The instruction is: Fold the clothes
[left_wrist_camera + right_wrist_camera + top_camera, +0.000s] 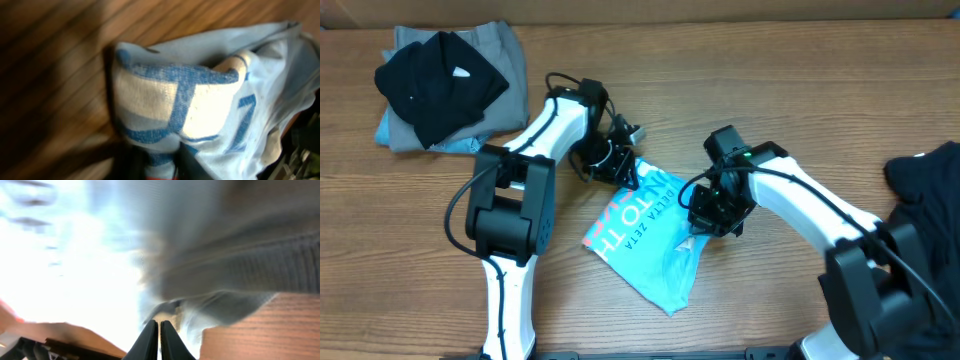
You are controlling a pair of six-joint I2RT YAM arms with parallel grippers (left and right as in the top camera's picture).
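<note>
blue T-shirt (650,250) bunched on the surface (790,90) between arms | left end effector (620,165) at top corner, cannot tell wide or narrow | right end effector (705,218) closed tight at side edge, likely to pull it flat

The overhead view is evenly lit and sharp, with only soft shadows on the wooden table (400,260). The left wrist view is dim, its wood streaked by motion blur. The right wrist view is overexposed white at left, the blue T-shirt (240,255) smeared out of focus
</note>
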